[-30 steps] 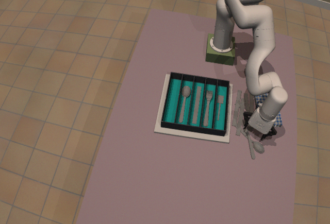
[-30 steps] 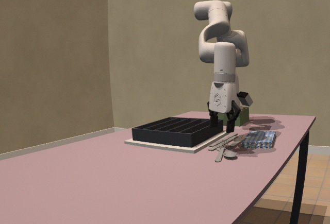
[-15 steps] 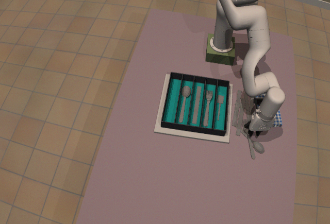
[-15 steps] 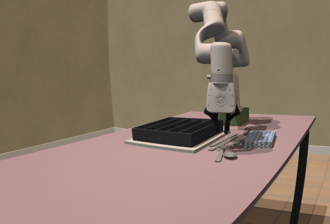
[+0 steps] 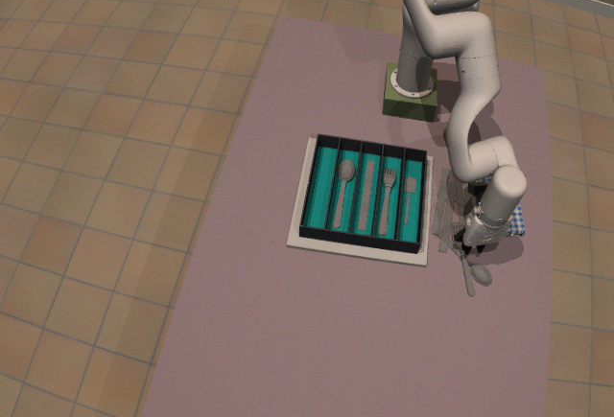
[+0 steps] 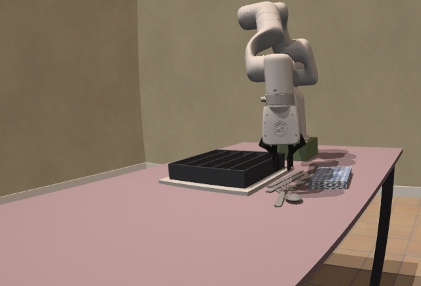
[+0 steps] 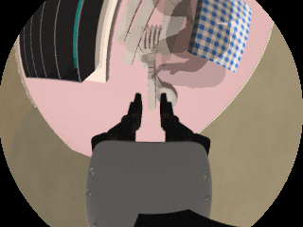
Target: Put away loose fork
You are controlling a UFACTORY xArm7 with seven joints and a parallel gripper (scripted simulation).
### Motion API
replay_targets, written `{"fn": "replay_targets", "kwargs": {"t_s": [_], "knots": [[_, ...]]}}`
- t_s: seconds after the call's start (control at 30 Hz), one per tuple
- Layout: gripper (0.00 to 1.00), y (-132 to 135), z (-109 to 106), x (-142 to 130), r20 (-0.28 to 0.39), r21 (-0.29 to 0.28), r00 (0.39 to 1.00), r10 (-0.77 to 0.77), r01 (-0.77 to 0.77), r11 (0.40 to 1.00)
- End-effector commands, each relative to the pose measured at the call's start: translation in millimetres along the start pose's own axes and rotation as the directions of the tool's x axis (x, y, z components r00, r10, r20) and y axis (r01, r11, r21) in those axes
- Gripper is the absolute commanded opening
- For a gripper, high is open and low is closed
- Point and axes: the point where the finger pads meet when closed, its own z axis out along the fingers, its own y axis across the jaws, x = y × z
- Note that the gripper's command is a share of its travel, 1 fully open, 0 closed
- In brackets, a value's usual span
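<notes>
The black tray with teal slots lies mid-table; its fork slot holds a fork, tines toward the robot base. The loose fork (image 6: 283, 191) lies in a cutlery pile right of the tray, tines toward the base and handle toward the table's front. It also shows in the wrist view (image 7: 151, 63). My gripper (image 6: 281, 164) hangs pointing down a little above the pile, over the fork's handle. Its fingers are narrowed to a small gap with nothing between them. In the overhead view my gripper (image 5: 471, 243) hides part of the fork.
A loose spoon (image 5: 480, 274) and flat knives (image 5: 441, 204) lie in the same pile. A blue checked napkin (image 6: 330, 177) sits just right of it. The other slots hold a spoon (image 5: 342, 192), a knife (image 5: 366, 196) and a spatula (image 5: 410, 199). The robot base (image 5: 411, 93) stands behind.
</notes>
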Motion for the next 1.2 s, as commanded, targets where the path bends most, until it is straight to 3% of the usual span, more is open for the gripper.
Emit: {"fn": "replay_targets", "kwargs": {"t_s": [0.0, 0.63, 1.17], "knots": [[0.3, 0.0, -2.0, -1.7, 0.005, 0.0, 1.0, 0.0, 0.0, 1.0], [0.3, -0.1, -0.3, -1.8, 0.005, 0.0, 1.0, 0.0, 0.0, 1.0], [0.3, -0.3, 13.2, -1.8, 0.004, 0.0, 1.0, -0.001, 0.001, 1.0]]}}
